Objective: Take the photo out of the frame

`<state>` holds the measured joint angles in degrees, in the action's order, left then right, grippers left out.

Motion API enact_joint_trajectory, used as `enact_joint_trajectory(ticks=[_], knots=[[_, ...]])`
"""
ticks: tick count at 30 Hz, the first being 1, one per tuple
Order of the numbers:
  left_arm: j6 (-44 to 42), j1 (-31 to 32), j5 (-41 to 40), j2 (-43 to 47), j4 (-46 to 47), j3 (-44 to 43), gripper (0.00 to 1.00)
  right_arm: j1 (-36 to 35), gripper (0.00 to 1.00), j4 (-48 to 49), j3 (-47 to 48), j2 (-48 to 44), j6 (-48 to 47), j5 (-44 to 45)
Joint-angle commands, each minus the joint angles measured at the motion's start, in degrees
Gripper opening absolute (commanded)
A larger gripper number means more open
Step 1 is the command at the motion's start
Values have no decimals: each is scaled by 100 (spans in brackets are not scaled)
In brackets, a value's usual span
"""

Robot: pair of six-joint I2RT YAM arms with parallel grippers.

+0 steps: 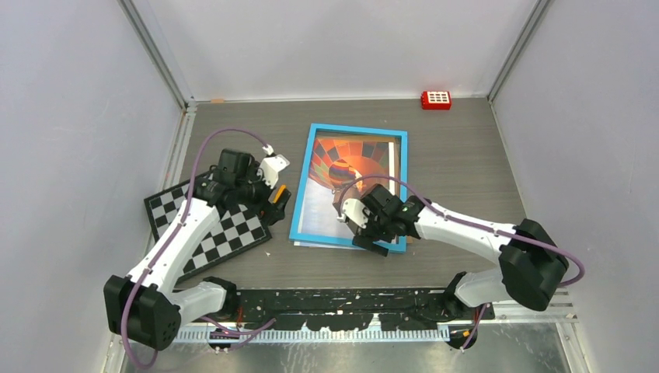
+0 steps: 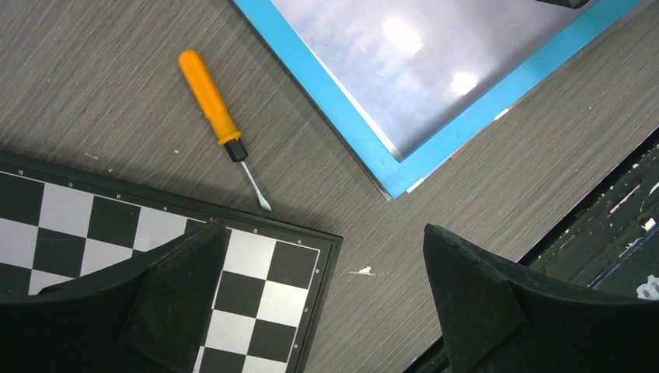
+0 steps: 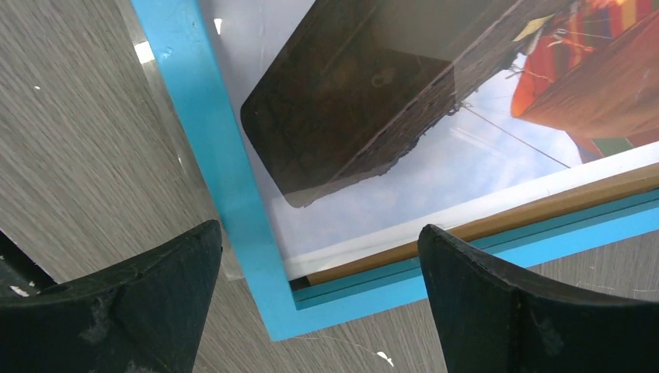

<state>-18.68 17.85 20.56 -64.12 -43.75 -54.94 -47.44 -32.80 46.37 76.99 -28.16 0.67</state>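
One grey, wood-grained tabletop (image 1: 466,171) carries the whole scene. Largest on it is the frame (image 1: 357,130), a thin bright-blue border lying flat and face up directly beneath the right hand (image 3: 319,229). The photo (image 1: 350,163) sits inside it: an orange-red striped hot air balloon against blue sky and white cloud. In the right wrist view its dark basket lies just ahead of the fingertips. One corner of the frame falls between that hand's two fingers, where a light wood strip shows between the print's white margin and the blue edge. A black-and-white chequered board (image 1: 225,233) lies beneath the left hand (image 2: 324,228), its corner between the hand's two fingers in the wrist view. Both hands hover with fingers spread wide, holding nothing and touching nothing. An orange-handled screwdriver (image 2: 214,109) rests ahead of the left hand, between the board and the frame's nearest corner and apart from both. A small red toy brick (image 1: 436,99) sits far beyond the right hand, at the tabletop's back edge.
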Motion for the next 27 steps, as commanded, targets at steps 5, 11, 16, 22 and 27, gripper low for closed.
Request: enact_joint_trajectory(ticks=[5, 11, 16, 22, 27], knots=[[-114, 9, -11, -3, 349, 166, 100, -449, 100, 500, -452, -196, 174, 152], [-131, 8, -186, -32, 241, 188, 100, -715, 100, 974, -717, 256, 421, 696], [-400, 17, 48, 216, 142, 348, 100, -758, 94, 1146, -629, 556, 460, 1312], [-1300, 163, 324, 601, 144, 774, 97, -755, 83, 1204, -642, 431, 343, 1680], [-1912, 438, 512, 857, 180, 1117, 92, -745, 82, 1254, -617, 346, 298, 1840]])
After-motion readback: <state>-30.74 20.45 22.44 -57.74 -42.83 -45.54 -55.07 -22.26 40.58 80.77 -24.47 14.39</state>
